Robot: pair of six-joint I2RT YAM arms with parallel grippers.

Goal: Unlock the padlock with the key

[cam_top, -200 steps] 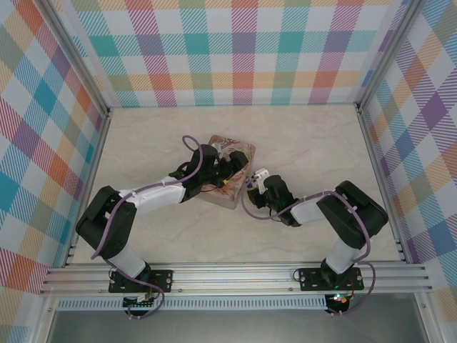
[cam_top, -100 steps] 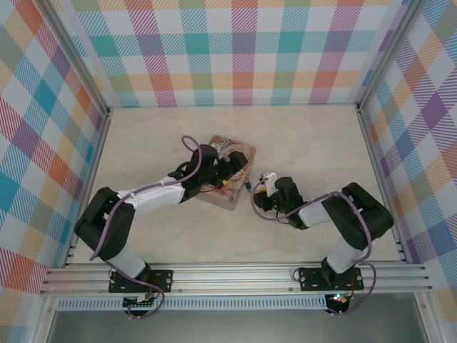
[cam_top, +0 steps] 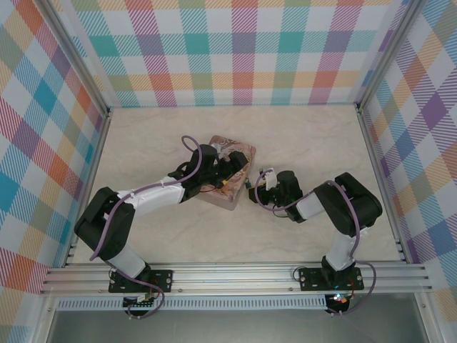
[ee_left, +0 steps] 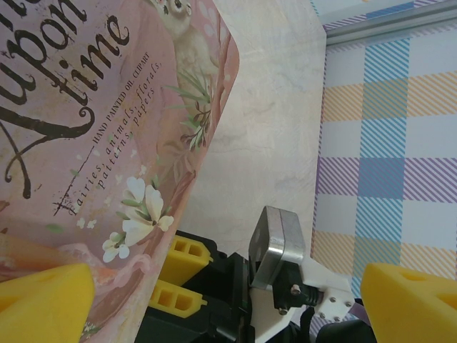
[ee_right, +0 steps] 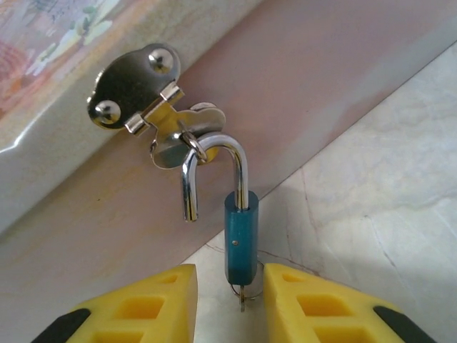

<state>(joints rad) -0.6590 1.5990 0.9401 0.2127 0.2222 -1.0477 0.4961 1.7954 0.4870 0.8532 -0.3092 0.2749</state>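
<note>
- A pink tin box (ee_left: 93, 107), printed with white flowers and dark lettering, lies on the table.
- A silvery hasp (ee_right: 136, 89) is riveted to its side.
- The table (cam_top: 321, 143) is pale marble-patterned.
- Checked walls (cam_top: 243, 50) stand on three sides.
- A metal rail (cam_top: 235, 271) runs along the near edge.

left arm (cam_top: 153, 194) stretched forward and to the right, forearm low, wrist bent. left gripper (cam_top: 230, 174) faces right, jaws wide apart, with its yellow fingertips (ee_left: 43, 300) at both lower corners of the left wrist view. right arm (cam_top: 343, 207) folded, elbow out to the right, forearm reaching left. right gripper (cam_top: 255, 191) faces left toward the left gripper, near it but apart. Its yellow fingers (ee_right: 153, 304) are level, parted by a narrow gap, not clamped.
</note>
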